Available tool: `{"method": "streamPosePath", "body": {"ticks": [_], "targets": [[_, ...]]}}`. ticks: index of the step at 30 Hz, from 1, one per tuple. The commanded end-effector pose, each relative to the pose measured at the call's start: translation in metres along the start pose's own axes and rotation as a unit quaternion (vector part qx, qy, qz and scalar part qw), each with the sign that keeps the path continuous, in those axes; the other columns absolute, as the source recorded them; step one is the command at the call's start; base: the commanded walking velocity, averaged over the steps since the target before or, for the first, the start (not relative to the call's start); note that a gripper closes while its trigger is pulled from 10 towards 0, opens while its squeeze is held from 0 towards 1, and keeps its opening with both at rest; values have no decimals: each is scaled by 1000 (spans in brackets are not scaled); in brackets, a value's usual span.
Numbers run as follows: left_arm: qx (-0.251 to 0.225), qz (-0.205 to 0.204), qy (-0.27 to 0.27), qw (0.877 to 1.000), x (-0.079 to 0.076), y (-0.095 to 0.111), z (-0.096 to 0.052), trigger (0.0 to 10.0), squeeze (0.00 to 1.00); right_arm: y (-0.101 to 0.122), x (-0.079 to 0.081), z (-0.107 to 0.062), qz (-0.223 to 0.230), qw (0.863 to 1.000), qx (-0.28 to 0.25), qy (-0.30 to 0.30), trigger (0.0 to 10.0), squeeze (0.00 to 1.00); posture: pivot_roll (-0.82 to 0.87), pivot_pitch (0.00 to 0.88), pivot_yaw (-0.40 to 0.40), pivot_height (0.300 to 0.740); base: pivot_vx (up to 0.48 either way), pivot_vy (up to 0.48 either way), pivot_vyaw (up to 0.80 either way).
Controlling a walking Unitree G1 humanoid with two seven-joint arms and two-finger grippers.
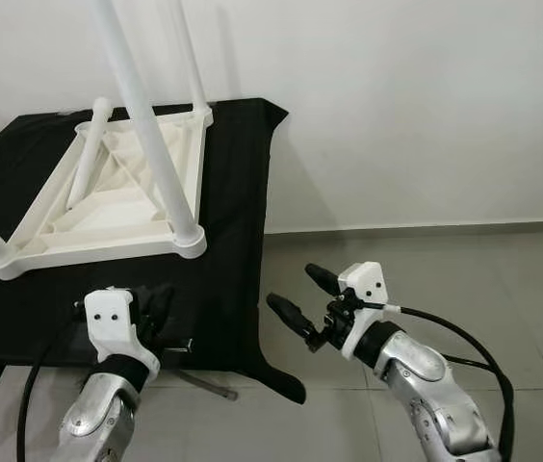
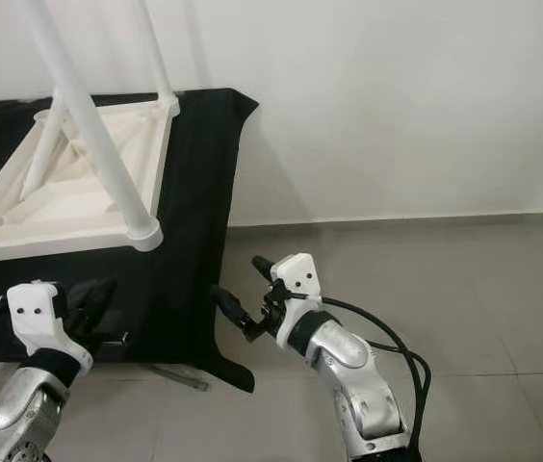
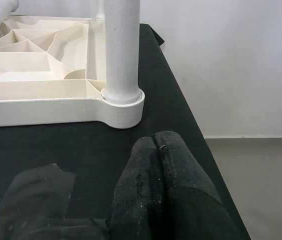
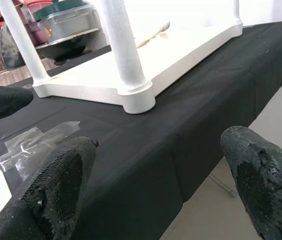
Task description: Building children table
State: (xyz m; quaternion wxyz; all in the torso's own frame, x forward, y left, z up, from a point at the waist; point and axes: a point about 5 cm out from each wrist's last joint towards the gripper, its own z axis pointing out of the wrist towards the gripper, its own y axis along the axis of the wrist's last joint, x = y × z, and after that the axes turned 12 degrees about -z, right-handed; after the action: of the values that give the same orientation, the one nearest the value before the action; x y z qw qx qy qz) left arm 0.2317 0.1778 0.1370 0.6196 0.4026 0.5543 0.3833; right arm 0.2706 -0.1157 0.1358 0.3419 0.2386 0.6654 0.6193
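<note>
A white children's table top lies upside down on a black cloth. White legs stand up from its corners, the nearest one at the front right corner. A loose white leg lies slanted inside the ribbed underside. My left gripper rests low over the cloth's front edge, its fingers shut on nothing and pointing at that near corner. My right gripper hangs open off the cloth's right side, above the floor, with nothing between its fingers.
A piece of clear plastic lies on the cloth by the left gripper. A metal frame bar sticks out under the cloth. A white wall runs behind, with grey tiled floor to the right. Pots and bowls stand beyond the table.
</note>
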Motion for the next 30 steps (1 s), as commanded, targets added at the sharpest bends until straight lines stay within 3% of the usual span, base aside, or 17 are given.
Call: {"method": "streamPosePath", "body": {"ticks": [1,20,30], "targets": [[6,7,-2,1000,1,0,-1,10000,0,-1,2,2,6,1000,4,6,10000,0,-86,90,60,740,0,-472,0],[7,5,0,1000,2,0,-1,10000,0,-1,2,3,8,1000,6,5,10000,0,-86,91,61,740,0,-465,0],[1,-5,16,1000,5,1,0,10000,0,-2,1,4,14,1000,15,-3,10000,0,-85,92,60,740,0,0,0]]}}
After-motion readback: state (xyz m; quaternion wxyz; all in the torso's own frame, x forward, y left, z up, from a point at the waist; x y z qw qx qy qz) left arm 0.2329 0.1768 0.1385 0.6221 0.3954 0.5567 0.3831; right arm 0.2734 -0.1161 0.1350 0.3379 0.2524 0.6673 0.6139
